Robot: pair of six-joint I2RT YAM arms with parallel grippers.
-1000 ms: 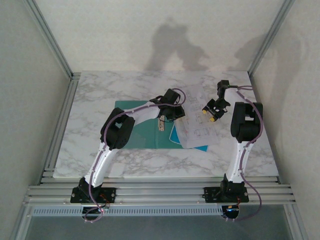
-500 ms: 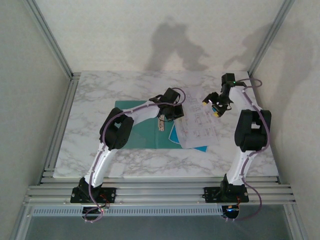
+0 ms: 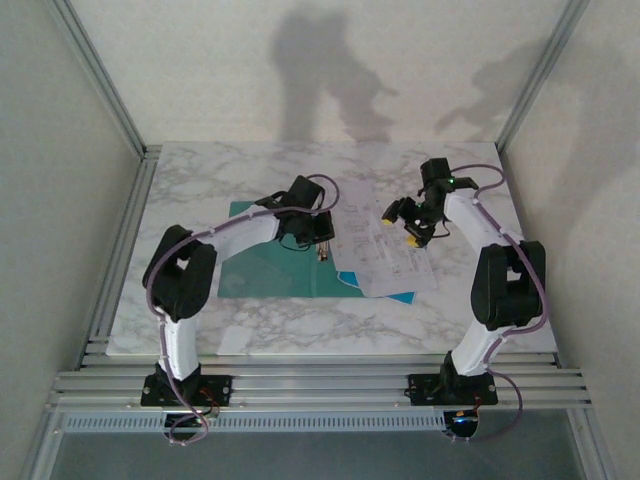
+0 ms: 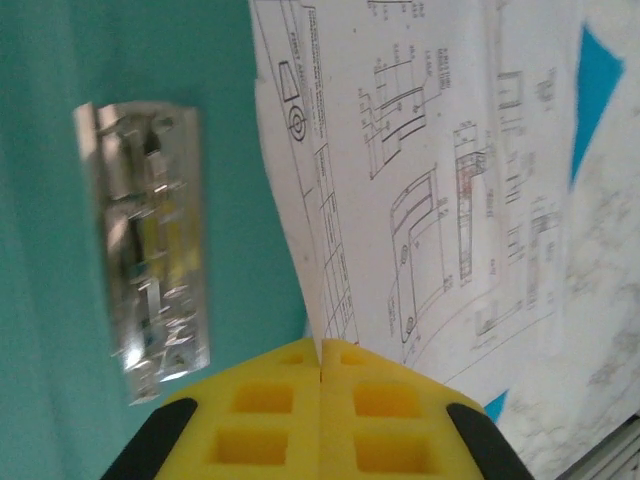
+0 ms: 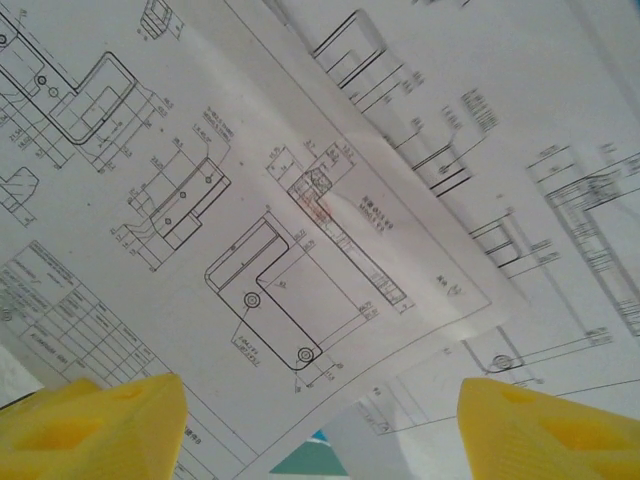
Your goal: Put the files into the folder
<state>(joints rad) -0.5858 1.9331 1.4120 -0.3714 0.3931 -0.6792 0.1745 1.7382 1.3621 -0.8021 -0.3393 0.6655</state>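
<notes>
The teal folder (image 3: 262, 268) lies open and flat in the middle of the table, with a shiny metal clip (image 4: 150, 240) on its inner face (image 4: 45, 320). The files (image 3: 388, 250), white sheets with line drawings, lie fanned over the folder's right part. My left gripper (image 3: 321, 238) is at their left edge; in the left wrist view its yellow pads (image 4: 260, 415) are pressed together, and the edge of a sheet (image 4: 400, 180) runs into the seam. My right gripper (image 3: 405, 222) hovers open over the files (image 5: 300, 200), with its pads (image 5: 95, 425) wide apart.
A corner of a separate blue sheet sticks out under the sheets at the front right. The marble table (image 3: 200, 180) is walled by aluminium posts and white panels on the left, right and back.
The left arm's elbow has swung far to the left and its gripper has shifted slightly left and nearer. The right gripper has moved left and now hangs over the files.
</notes>
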